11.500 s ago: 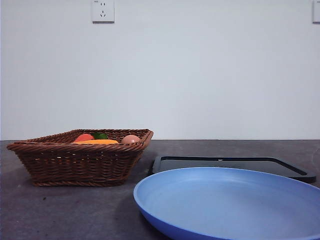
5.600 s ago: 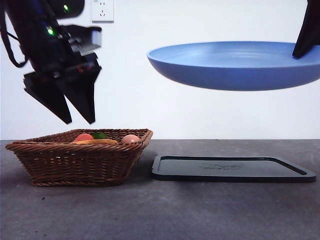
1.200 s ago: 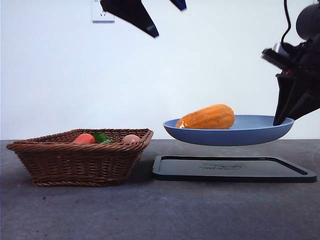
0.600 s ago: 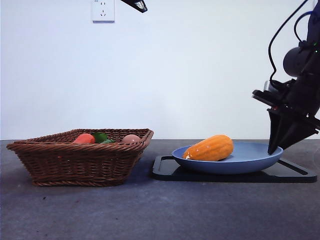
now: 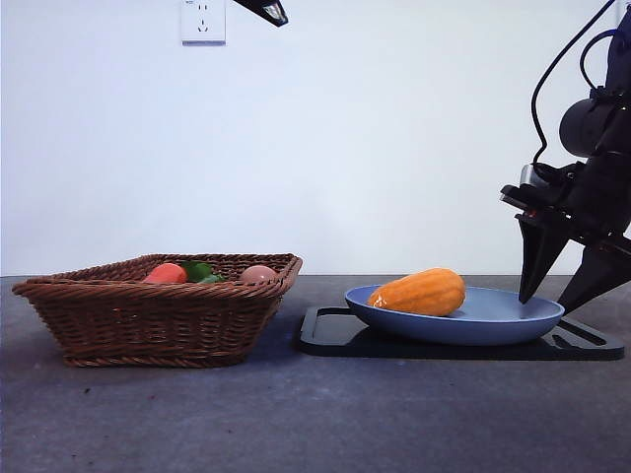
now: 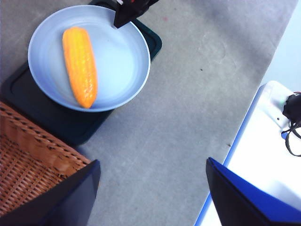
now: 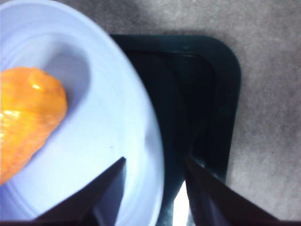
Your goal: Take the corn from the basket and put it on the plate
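The orange-yellow corn (image 5: 419, 292) lies on its side in the blue plate (image 5: 493, 321), which rests on the black tray (image 5: 330, 335). My right gripper (image 5: 545, 301) is at the plate's right edge, jaws open and straddling the rim (image 7: 153, 136) without squeezing it; the corn (image 7: 26, 127) lies a little beyond them. My left gripper (image 6: 153, 165) hangs high above the table, open and holding nothing, looking down on the corn (image 6: 80, 66), the plate (image 6: 122, 61) and a corner of the wicker basket (image 6: 28, 165). The basket (image 5: 148, 315) stands at the left.
In the basket lie a red-orange fruit (image 5: 166, 273), a green piece (image 5: 197, 268) and a pale pinkish ball (image 5: 258, 274). The left gripper's tip (image 5: 261, 10) shows at the top edge. A white surface with a blue edge (image 6: 263, 155) borders the table.
The plate with the corn has come down onto the black tray. The right gripper's jaws have spread apart and let go of the rim. The left gripper has risen higher.
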Controlling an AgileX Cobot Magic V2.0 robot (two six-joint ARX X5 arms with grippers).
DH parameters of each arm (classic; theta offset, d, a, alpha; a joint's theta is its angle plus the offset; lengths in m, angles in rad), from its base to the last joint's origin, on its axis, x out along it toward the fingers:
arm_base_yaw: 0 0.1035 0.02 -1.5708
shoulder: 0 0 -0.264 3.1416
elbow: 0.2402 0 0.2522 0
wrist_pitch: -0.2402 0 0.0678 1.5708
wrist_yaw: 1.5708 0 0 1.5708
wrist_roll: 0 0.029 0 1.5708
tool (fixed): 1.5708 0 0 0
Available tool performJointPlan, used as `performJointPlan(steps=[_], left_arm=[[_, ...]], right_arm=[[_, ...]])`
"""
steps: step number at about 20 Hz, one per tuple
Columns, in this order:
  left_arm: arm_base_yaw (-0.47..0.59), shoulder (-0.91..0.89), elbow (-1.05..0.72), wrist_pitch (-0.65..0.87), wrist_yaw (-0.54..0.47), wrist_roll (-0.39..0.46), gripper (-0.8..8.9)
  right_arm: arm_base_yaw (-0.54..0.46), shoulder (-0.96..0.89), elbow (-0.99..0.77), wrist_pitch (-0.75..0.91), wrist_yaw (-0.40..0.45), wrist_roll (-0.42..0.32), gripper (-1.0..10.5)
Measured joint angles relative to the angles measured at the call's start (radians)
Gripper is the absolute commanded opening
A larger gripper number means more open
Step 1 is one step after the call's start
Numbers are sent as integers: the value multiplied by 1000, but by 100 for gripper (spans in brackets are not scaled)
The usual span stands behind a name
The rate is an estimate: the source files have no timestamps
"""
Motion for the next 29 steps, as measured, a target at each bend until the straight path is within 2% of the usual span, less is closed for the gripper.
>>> performJointPlan(steps=[3, 9, 14, 16, 19, 21, 23, 29], left_arm=[[0, 0, 0, -7, 0, 0, 363], [6, 0, 0, -7, 0, 0, 363], [6, 0, 0, -8, 0, 0, 350], [6, 0, 0, -20, 0, 0, 316], [6, 0, 0, -50, 0, 0, 234], [6, 0, 0, -64, 0, 0, 124], [6, 0, 0, -74, 0, 0, -2], [6, 0, 0, -74, 0, 0, 8]], right_arm=[[-11, -50, 0, -29, 0, -1, 222], [-3, -353, 1, -216, -5, -31, 222], [119, -635, 1, -404, -3, -67, 221], [184, -728, 1, -466, 27, -72, 211], [281, -834, 1, -541, 83, -76, 85], [329, -880, 1, -568, 84, -76, 4], [358, -903, -2, -592, 84, -77, 2], [367, -908, -69, -594, 89, -76, 2]])
